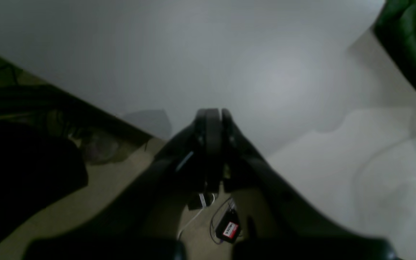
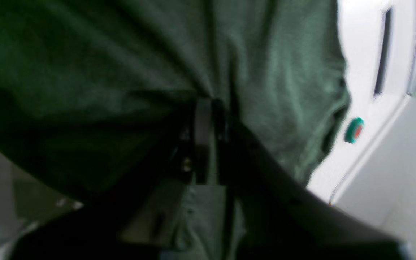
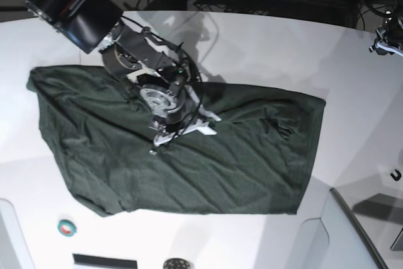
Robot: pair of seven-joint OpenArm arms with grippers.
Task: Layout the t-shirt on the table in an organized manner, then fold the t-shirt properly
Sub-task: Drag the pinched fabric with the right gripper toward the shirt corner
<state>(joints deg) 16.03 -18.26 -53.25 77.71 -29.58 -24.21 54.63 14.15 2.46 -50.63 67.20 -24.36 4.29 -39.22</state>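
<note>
1 shirt (image 3: 208,162), dark green, lies spread over the middle of the table (image 3: 264,42), its long axis running left to right across the base view, with many diagonal creases. Its outline is rough: 1 corner reaches far toward the upper left of that view, and the lower edge runs slanted.

The right gripper (image 3: 165,135) is directly over the shirt, near the middle of its upper half, pointing down into the cloth. In the right wrist view, green fabric fills the frame around the right gripper's fingertips (image 2: 203,119), which stand close together with cloth against them; whether a pinch of fabric is held or is just being let go, I cannot tell.

The left gripper (image 1: 213,122) is clenched on nothing, hovering over bare table by its edge; only a corner of the shirt shows at the upper right of its camera. This arm is barely visible in the base view, at the far right, well apart from the shirt.

So the right arm is much nearer, and any further smoothing of the upper left corner probably falls to it.
</note>
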